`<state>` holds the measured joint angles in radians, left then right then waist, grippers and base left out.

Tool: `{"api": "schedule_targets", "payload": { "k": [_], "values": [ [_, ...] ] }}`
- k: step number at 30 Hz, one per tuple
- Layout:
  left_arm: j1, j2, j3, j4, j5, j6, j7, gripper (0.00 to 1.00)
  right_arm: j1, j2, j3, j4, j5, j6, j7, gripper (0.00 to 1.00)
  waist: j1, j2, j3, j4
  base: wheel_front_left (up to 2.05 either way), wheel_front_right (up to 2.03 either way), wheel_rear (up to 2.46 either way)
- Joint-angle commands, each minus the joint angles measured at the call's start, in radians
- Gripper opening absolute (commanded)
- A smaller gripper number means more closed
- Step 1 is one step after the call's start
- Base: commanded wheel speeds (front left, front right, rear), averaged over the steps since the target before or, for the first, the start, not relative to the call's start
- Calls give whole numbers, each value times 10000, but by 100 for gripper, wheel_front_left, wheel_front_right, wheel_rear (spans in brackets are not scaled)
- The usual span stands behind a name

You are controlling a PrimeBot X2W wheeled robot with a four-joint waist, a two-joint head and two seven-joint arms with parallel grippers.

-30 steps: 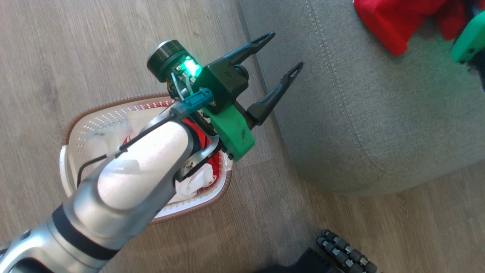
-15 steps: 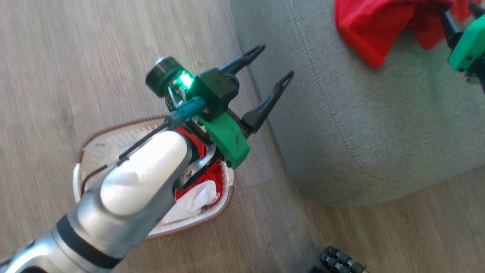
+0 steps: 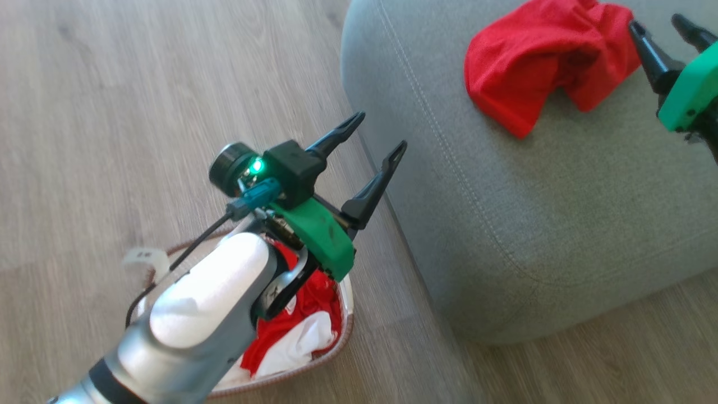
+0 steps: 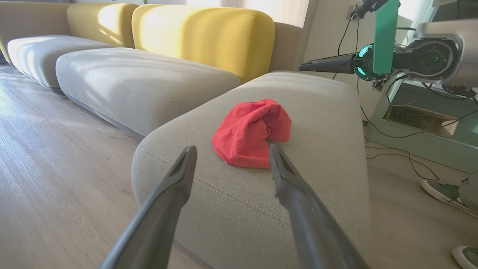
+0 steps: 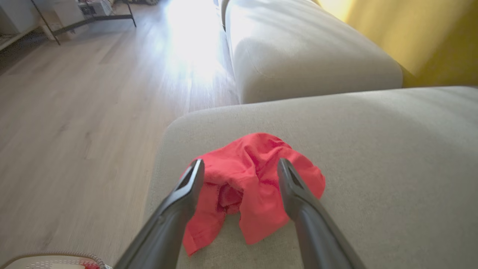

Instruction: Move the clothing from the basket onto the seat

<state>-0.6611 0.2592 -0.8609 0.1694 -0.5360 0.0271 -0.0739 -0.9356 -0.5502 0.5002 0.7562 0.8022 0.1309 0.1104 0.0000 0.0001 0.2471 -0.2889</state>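
Wood-plank floor (image 3: pixel 112 112) beside grey-green seat (image 3: pixel 561 196). Plain red garment (image 3: pixel 527 84) crumpled on seat; red-and-white garment (image 3: pixel 305 331) bunched in basket (image 3: pixel 348 322) on floor by seat's corner. Left gripper (image 3: pixel 380 131) spread and empty above basket, pointing seatward; right gripper (image 3: pixel 656 22) likewise spread and empty at plain red garment's edge. Probable step: fetching second garment. Tilt left gripper down into basket, pinch a thick central fold, lift clear of rim before swinging over seat.
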Motion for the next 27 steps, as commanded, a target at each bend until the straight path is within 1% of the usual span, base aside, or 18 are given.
{"api": "schedule_targets", "payload": {
  "k": [1, 4, 5, 6, 8, 14, 17, 20, 25, 27],
  "values": [
    [-51, 160, 520, -273, -129, 171, -187, 100, 373, -514, 55, -709, 138, -2, -298, 100, 0, -1, -538, 161, 0, 0, 0],
    [204, 200, 652, -280, -270, 343, -310, 100, 707, -783, -28, -1386, 194, -2, -611, 100, 0, -1, -892, 344, 0, 0, 0],
    [204, 200, 652, -280, -270, 343, -310, 100, 707, -783, -28, -1386, 194, -2, -611, 100, 0, -1, -892, 344, 0, 0, 0],
    [363, 259, 744, -280, -341, 449, -400, 100, 995, -926, -202, -1800, 174, -2, -897, 100, 0, -1, -1113, 507, 0, 0, 0],
    [455, 292, 790, -272, -382, 502, -445, 100, 1176, -974, -297, -1991, 146, -2, -1041, 100, 0, -1, -1233, 597, 0, 0, 0],
    [1134, 625, 1052, -190, -607, 838, -666, 100, 2695, -1086, -1269, -2962, -209, -2, -1948, 100, 0, -1, -1938, 1234, 0, 0, 0],
    [1489, 826, 1207, -216, -746, 993, -762, 100, 3624, -777, -1954, -3325, -273, -2, -2069, 100, 0, -1, -2221, 1569, 0, 0, 0],
    [1809, 1045, 1412, -310, -872, 1185, -871, 100, 4534, -410, -2423, -3810, -529, -2, -1990, 100, 0, -1, -2389, 1895, 0, 0, 0],
    [2289, 1380, 1766, -677, -1011, 1509, -1121, 100, 5726, 341, -3339, -4700, -1310, -2, -1959, 100, 0, -1, -2523, 2368, 0, 0, 0],
    [2489, 1523, 1883, -847, -1025, 1665, -1186, 100, 6127, 687, -3774, -5009, -1791, -2, -1986, 100, 0, -1, -2554, 2532, 0, 0, 0]
  ]
}}
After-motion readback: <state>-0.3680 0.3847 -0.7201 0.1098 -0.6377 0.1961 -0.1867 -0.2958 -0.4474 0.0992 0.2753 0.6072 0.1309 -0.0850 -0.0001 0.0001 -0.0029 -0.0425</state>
